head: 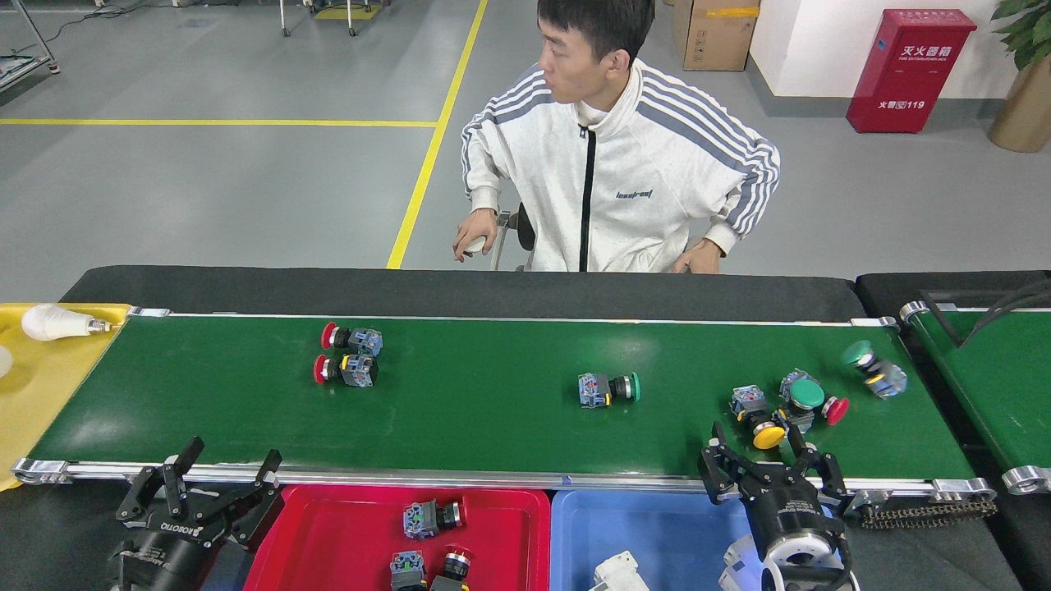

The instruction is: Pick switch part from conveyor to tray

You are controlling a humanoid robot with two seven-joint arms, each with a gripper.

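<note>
On the green conveyor (493,410), the nearest switch cluster (780,404) lies just beyond the released, empty right end effector (770,468) at 12 o'clock, long axes crosswise; the left end effector (201,484), also released, sits well apart.

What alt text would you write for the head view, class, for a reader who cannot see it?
Two open claws, left and right, hover at the near rail of a long green conveyor carrying scattered switch parts. Below sit a red tray holding switch parts and a blue tray; a seated person behind looks off to the left.
</note>
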